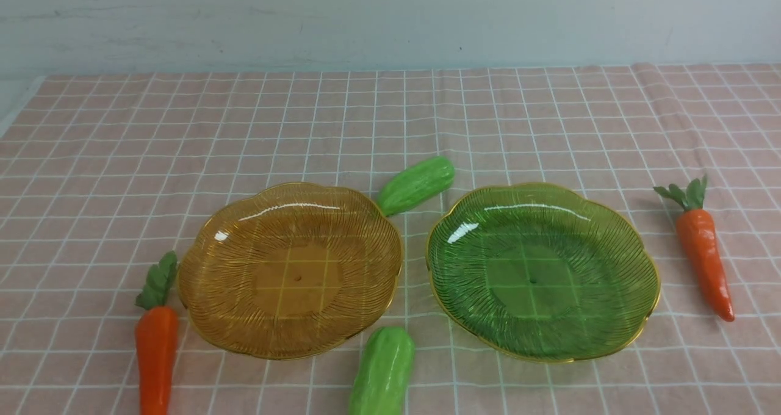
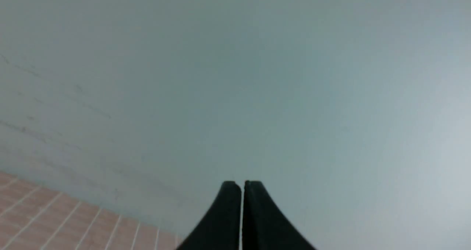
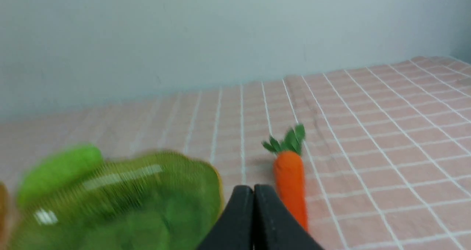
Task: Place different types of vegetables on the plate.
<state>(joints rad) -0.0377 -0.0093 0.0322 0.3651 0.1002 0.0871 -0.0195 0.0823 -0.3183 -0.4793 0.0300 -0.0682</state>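
An amber plate [image 1: 244, 305] and a green plate [image 1: 634, 281] lie side by side, both bare. One carrot [image 1: 156, 354] lies left of the amber plate, another carrot [image 1: 705, 253] right of the green plate. One gourd [image 1: 417, 185] lies behind the gap between the plates, another gourd [image 1: 383, 372] in front of it. Neither gripper shows in the front view. My left gripper [image 2: 242, 184] is shut and empty, facing the wall. My right gripper [image 3: 253, 188] is shut and empty, above the table; past it show the right carrot [image 3: 290, 180], the green plate [image 3: 176, 180] and the far gourd [image 3: 59, 169].
A pink checked cloth [image 1: 122, 158] covers the table. A pale wall [image 1: 390, 18] rises behind it. The cloth's left edge [image 1: 18, 107] shows at the far left.
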